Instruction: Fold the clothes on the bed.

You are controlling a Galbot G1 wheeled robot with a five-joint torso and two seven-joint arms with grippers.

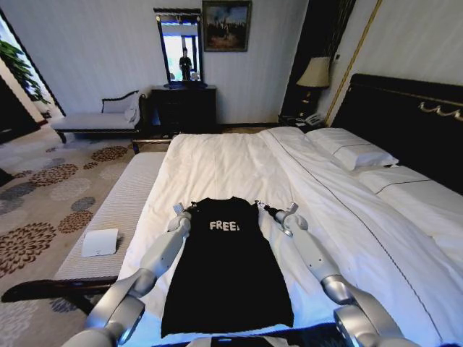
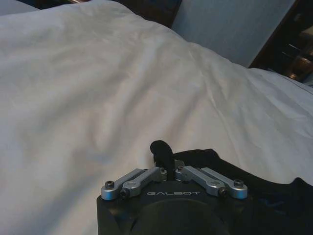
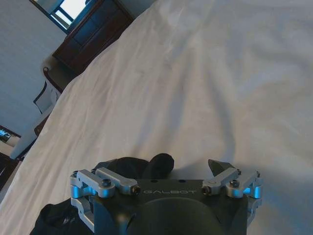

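The clothes are one black T-shirt point(image 1: 226, 271) with white "FREE!" lettering. It lies flat on the white bed point(image 1: 231, 163) with its sleeves tucked in, a long narrow shape. My left gripper point(image 1: 181, 212) is at the shirt's far left corner. In the left wrist view, the left gripper point(image 2: 162, 155) is shut on a pinch of the black T-shirt point(image 2: 274, 205). My right gripper point(image 1: 275, 211) is at the far right corner. The right wrist view shows the right gripper point(image 3: 190, 166) open over the white sheet, with the T-shirt point(image 3: 120, 167) bunched beside one finger.
A grey bench point(image 1: 123, 210) runs along the bed's left side with a white card point(image 1: 100, 242) on it. Pillows point(image 1: 354, 153) and a dark headboard point(image 1: 405, 116) are at the right. A dark dresser point(image 1: 182, 108) with a mirror stands by the far wall.
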